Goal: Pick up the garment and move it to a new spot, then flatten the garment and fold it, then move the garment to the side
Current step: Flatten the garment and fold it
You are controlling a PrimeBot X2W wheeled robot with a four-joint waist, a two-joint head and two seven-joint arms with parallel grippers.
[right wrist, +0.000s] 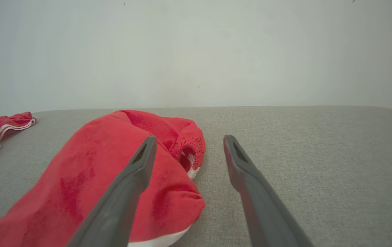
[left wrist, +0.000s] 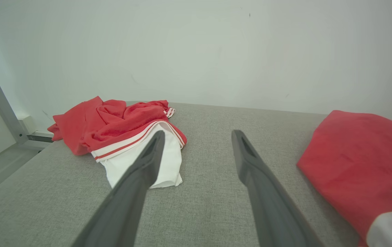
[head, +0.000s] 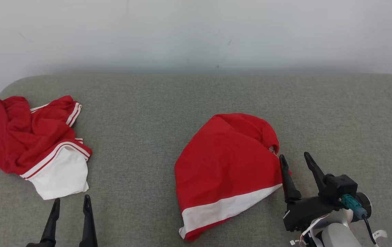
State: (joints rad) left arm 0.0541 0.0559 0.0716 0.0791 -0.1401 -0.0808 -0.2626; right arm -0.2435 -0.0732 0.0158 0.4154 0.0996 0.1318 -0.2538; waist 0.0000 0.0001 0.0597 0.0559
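Red garment (head: pixel 228 164) lies mid tabletop (head: pixel 148 103), loosely bunched, white band toward robot. Right tool (head: pixel 293 155) just beside its right edge, spread wide, holding nothing. Left tool (head: pixel 72 198) wide too, near 2nd garment (head: pixel 28 144) at left. Risk: pinch catches top layer only, so cloth unrolls on lift; or left tool snags wrong piece

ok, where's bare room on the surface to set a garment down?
Free: the grey surface between the crumpled garment and the centre garment; also the far right, beyond the right gripper. Crowded: left edge and centre-right.
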